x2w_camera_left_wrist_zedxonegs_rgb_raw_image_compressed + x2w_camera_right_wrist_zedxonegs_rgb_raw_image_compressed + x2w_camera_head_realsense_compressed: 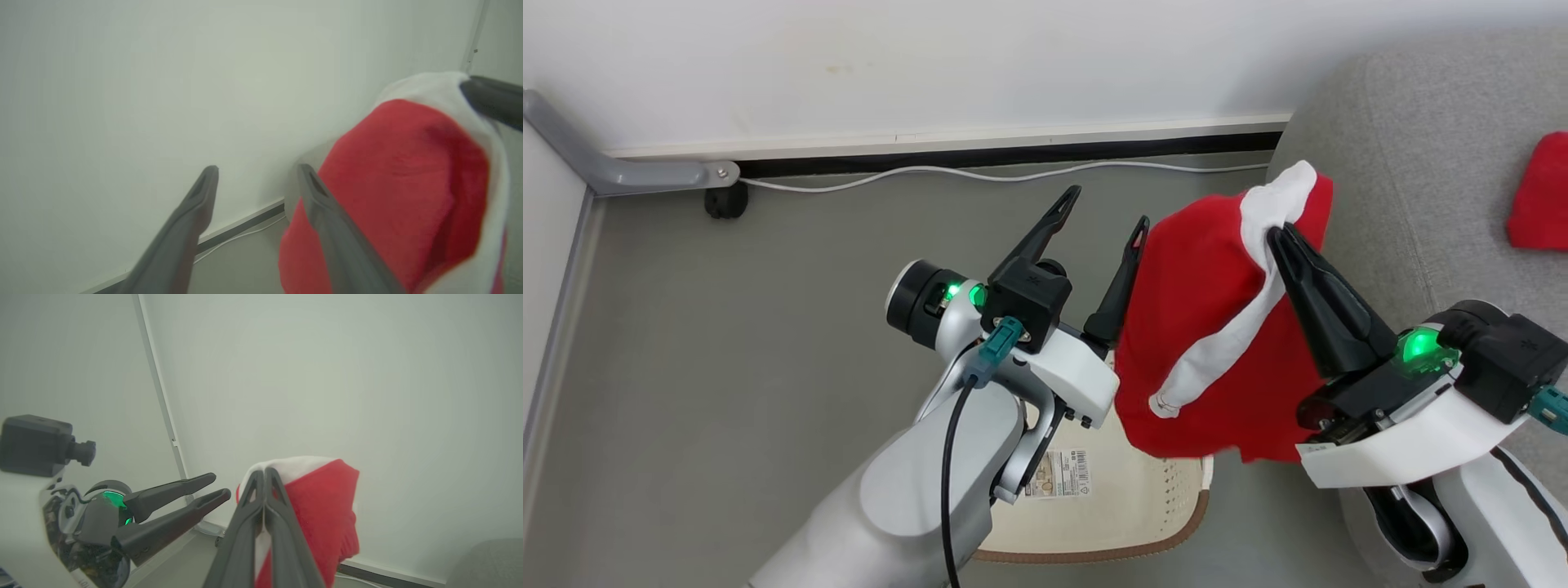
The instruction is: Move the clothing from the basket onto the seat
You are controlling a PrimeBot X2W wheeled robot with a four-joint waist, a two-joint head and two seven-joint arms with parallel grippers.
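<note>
The seat (1421, 147) takes up the right side, and another red piece (1539, 196) lies on it. The basket (1094, 557) sits on the floor below, its base bare where it can be seen. A red garment (1201, 327) hangs in the air between basket and seat. The right gripper (1278, 233) pinches its white trim (1282, 204) with jaws fully closed. The left gripper (1109, 208) is spread wide and empty, one finger just beside the cloth. The garment looks light, soft and limp, likely to drape and swing. The thick trim is probably the surest hold.
</note>
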